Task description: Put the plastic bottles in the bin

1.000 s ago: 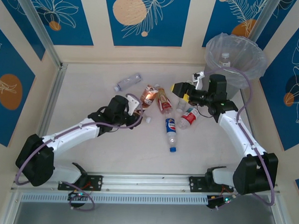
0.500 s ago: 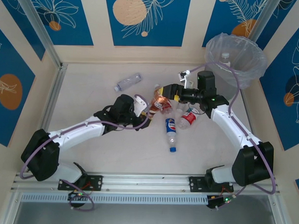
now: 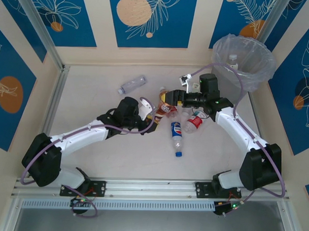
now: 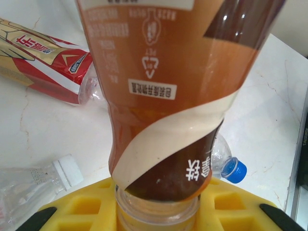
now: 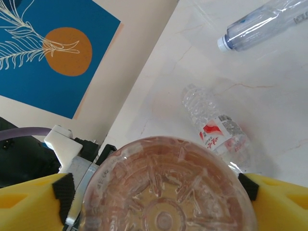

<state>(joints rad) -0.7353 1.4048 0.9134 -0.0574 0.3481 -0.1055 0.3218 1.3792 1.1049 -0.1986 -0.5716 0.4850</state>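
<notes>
An orange-brown bottle [image 3: 165, 102] hangs between both arms at mid-table. My left gripper [image 3: 153, 113] is shut on its neck [image 4: 156, 211], and the label [image 4: 163, 96] rises ahead of it. My right gripper [image 3: 171, 98] stands round the other end, its yellow fingers [image 5: 33, 204] still open on both sides of the bottle's base [image 5: 166, 192]. A blue Pepsi-style bottle [image 3: 176, 134], a red-white one [image 3: 195, 121] and a red-gold one [image 4: 43, 62] lie close by. A clear bottle [image 3: 132, 84] lies further left. The bin [image 3: 257, 73] stands at the far right with a bottle [image 3: 232, 61] inside.
A crumpled clear bottle with a white cap [image 4: 33, 185] and a blue cap [image 4: 234, 170] lie under the left wrist. Blue-and-cream walls close the table at the back and sides. Open tabletop lies toward the front.
My right gripper shifted slightly left to the orange-brown bottle and closed in on its base. The left gripper shifted slightly right, tilting the bottle toward it.
</notes>
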